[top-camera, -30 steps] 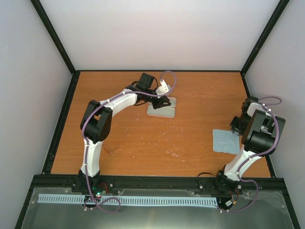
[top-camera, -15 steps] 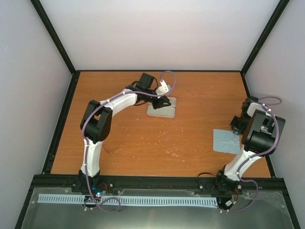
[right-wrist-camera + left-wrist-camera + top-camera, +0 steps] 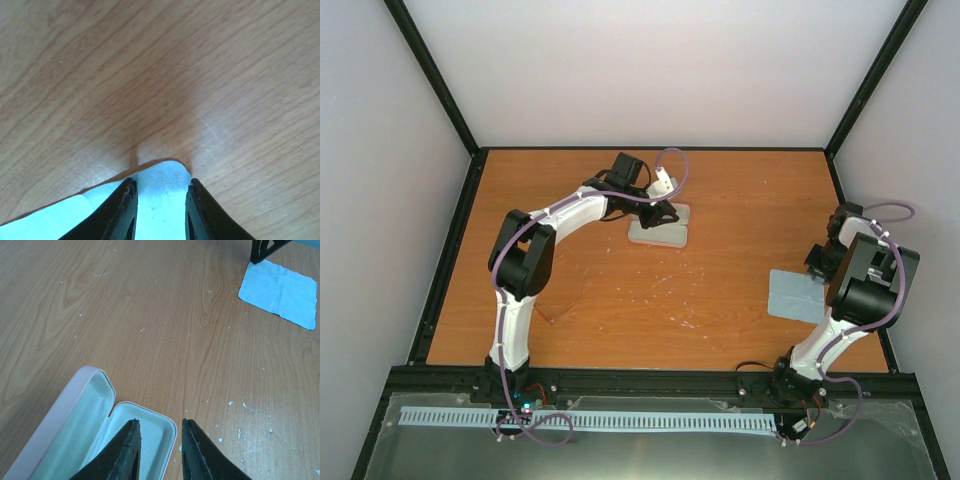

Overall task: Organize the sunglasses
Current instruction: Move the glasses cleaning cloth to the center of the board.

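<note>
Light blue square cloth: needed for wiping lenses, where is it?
The light blue square cloth lies at the wooden table's right side in the top view, one corner under the right gripper.

The top camera sits high behind the arms and looks down on the whole table [image 3: 750,200]. The camera on the left gripper [image 3: 159,421] is low over the table's far half. It looks past the case [image 3: 85,415] toward the cloth [image 3: 280,290] by the right edge. The camera on the right gripper [image 3: 160,181] is very close above the cloth's corner. All three see the cloth.

case [image 3: 656,237] left of cloth [image 3: 788,298]
</note>
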